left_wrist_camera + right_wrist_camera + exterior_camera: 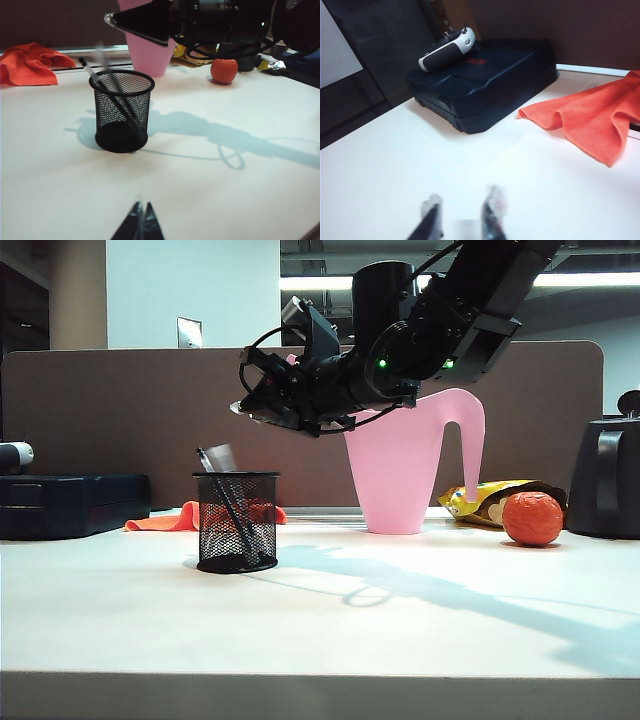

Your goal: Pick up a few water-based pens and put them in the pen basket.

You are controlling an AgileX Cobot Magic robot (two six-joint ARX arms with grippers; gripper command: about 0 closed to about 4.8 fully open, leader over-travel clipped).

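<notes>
A: Black wire mesh, pen basket (pixel 237 530), upright on the white bench (pixel 320 630), left of middle in the exterior view. Contents?

B: One dark pen (pixel 232 515) inside, leaning across the cup, pale clear end poking out above the rim. Second pen (pixel 222 457) just a blurred streak at the rim, lower part inside the mesh, upper part above it. Touching the mesh or not: cannot tell.

A: Right hand (pixel 252 405)?

B: High over the bench, above and slightly right of the basket, nearly level. Fingers parted in its wrist view, gripping nothing; too blurred for more. Beyond them: an orange cloth (pixel 590 117), a dark case (pixel 485 85), a grey-and-white controller (pixel 447 47) on top of the case.

A: Left hand (pixel 141 222)?

B: Raised above the bench, well apart from the basket. Fingertips pressed together, closed on nothing.

A: Background?

B: Pink watering can (pixel 400 480) behind the basket, to its right. Orange fruit (pixel 532 518) farther right, just beside a yellow packet (pixel 480 498).
</notes>
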